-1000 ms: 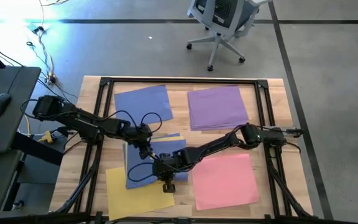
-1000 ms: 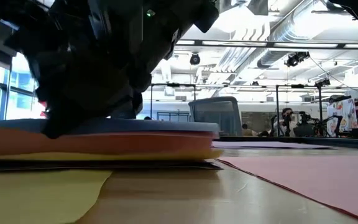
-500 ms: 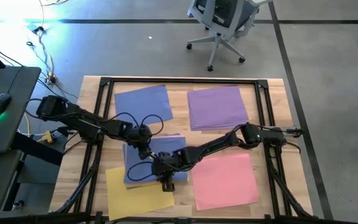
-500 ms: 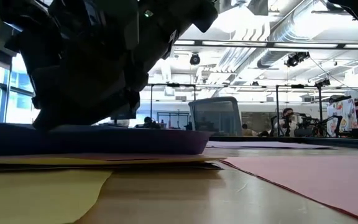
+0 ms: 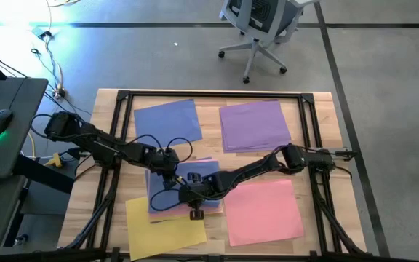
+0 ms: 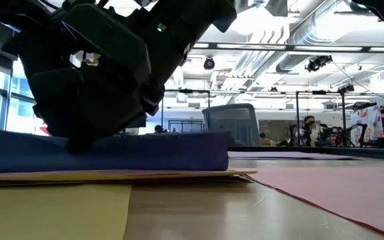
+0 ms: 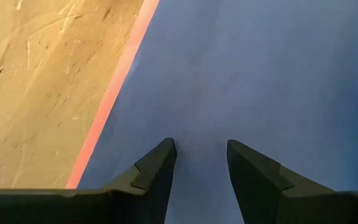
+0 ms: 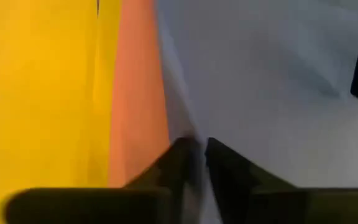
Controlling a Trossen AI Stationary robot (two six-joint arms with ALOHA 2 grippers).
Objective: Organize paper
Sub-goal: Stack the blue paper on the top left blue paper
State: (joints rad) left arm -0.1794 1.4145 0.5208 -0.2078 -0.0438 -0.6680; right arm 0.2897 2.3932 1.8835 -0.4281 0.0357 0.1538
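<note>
On the wooden bench (image 5: pixel 318 131) the paper lies sorted by colour into several spots, with no tray or box holding any of it: a periwinkle blue sheet (image 5: pixel 167 118) lies flat toward the far left corner, a purple stack (image 5: pixel 254 125) toward the far right corner, a pink sheet (image 5: pixel 264 211) toward the near right corner, and a yellow sheet (image 5: pixel 162 225) at the near left, its edge reaching the bench's near edge. Between the yellow and pink sheets, near the middle of the bench, sits a mixed pile (image 5: pixel 195 175) topped by a blue sheet, with pink and yellow edges showing beneath it in the wrist views. Both arms reach in over this pile. The right gripper (image 5: pixel 193 198) is at the pile's near edge, its fingers (image 8: pixel 179 162) pressed together on the edge of the top blue sheet (image 8: pixel 266 87), which the low view shows lifted slightly above the sheets under it. The left gripper (image 5: pixel 167 169) sits over the far left part of the same pile, its fingers (image 7: pixel 157 168) spread apart with the tips down at the blue surface (image 7: pixel 260 74), pinching nothing. An office chair (image 5: pixel 260 22) stands on the floor beyond the bench's far edge.
</note>
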